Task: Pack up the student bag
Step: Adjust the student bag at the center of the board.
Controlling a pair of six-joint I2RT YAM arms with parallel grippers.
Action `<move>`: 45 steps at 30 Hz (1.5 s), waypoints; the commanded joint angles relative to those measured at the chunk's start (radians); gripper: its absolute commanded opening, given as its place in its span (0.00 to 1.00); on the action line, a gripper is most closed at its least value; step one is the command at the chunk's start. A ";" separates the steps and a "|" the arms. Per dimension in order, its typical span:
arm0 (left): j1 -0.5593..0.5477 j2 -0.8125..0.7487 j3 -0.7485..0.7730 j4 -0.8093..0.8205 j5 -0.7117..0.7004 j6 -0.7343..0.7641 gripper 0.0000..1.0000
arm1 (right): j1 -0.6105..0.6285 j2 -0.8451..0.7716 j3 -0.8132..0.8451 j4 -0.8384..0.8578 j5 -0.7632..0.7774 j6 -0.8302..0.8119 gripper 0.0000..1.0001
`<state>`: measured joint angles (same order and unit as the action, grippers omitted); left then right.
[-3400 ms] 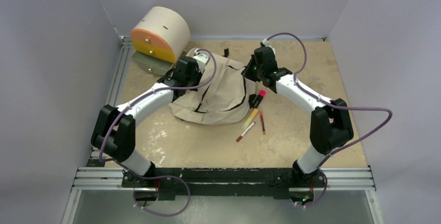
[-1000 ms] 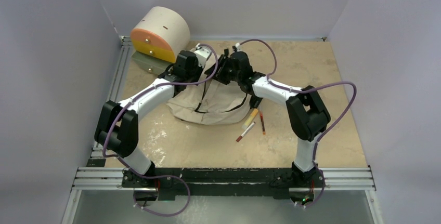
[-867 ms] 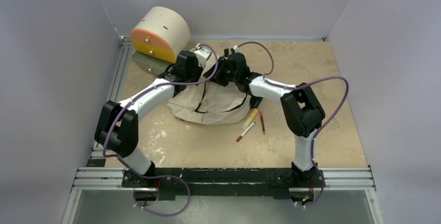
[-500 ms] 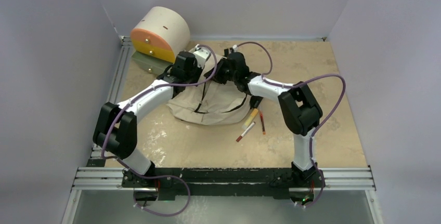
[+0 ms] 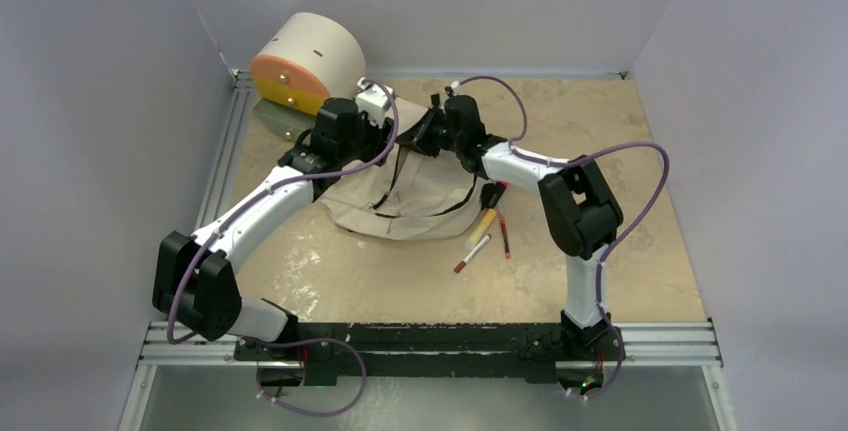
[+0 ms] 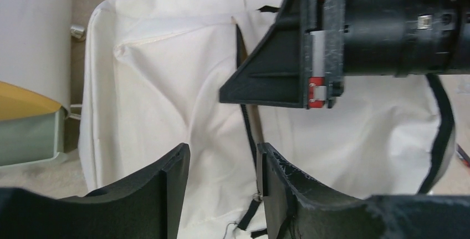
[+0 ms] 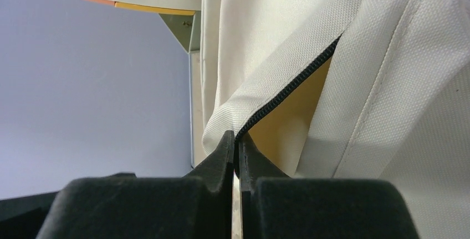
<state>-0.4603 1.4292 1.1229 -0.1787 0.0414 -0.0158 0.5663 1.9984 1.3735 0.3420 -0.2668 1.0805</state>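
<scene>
Stage: opening the bag | my right pincer (image 7: 235,146) clamped on zip edge (image 7: 288,92) of student bag (image 5: 425,196), lying far-centre on counter (image 5: 600,271) | left pincer (image 6: 223,158) agape above it | pens (image 5: 487,229) beside it, unpacked

round box (image 5: 305,66): cream with an orange front, stood in the far left corner | its bottom drawer (image 5: 280,119): stuck out | yellow pen (image 5: 485,221), red-and-white pen (image 5: 472,253), thin brown pen (image 5: 504,236): lay close together on the sandy table (image 5: 600,121) | silver rail (image 5: 228,151): ran along the table's left side
</scene>
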 commanded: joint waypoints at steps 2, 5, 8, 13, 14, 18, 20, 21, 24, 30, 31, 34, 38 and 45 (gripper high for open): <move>-0.085 0.019 0.006 0.043 -0.034 -0.031 0.47 | -0.003 -0.054 0.056 0.047 -0.073 -0.005 0.00; -0.127 0.081 0.025 0.055 -0.087 -0.013 0.47 | -0.004 -0.062 0.056 0.048 -0.085 -0.004 0.00; -0.148 0.130 0.047 0.043 -0.146 -0.008 0.47 | -0.005 -0.067 0.056 0.047 -0.094 0.001 0.00; -0.159 0.150 0.039 0.050 -0.247 -0.008 0.47 | -0.009 -0.071 0.059 0.048 -0.109 0.001 0.00; -0.160 0.150 0.035 0.055 -0.267 -0.010 0.47 | -0.009 -0.071 0.059 0.048 -0.110 0.001 0.00; -0.160 0.144 0.026 0.076 -0.333 -0.005 0.47 | -0.011 -0.072 0.057 0.049 -0.115 0.001 0.00; -0.160 0.149 0.027 0.089 -0.350 0.003 0.47 | -0.012 -0.073 0.052 0.051 -0.118 0.001 0.00; -0.159 0.155 0.031 0.092 -0.351 0.008 0.48 | -0.012 -0.072 0.051 0.052 -0.119 0.001 0.00; -0.159 0.191 0.047 0.095 -0.363 0.011 0.48 | -0.014 -0.075 0.047 0.055 -0.123 0.001 0.00; -0.160 0.245 0.075 0.110 -0.415 0.067 0.49 | -0.015 -0.076 0.043 0.061 -0.136 0.005 0.00; -0.160 0.252 0.080 0.112 -0.420 0.072 0.49 | -0.016 -0.075 0.044 0.063 -0.139 0.005 0.00; -0.161 0.270 0.091 0.121 -0.431 0.087 0.49 | -0.016 -0.076 0.043 0.063 -0.146 0.007 0.00; -0.160 0.290 0.109 0.117 -0.458 0.113 0.40 | -0.017 -0.084 0.033 0.061 -0.146 0.003 0.00; -0.160 0.292 0.106 0.109 -0.493 0.149 0.10 | -0.031 -0.122 -0.004 0.060 -0.144 -0.004 0.00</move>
<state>-0.6353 1.7145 1.1934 -0.1127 -0.3767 0.0948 0.5339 1.9919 1.3735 0.3424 -0.3580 1.0809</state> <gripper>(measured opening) 0.160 0.012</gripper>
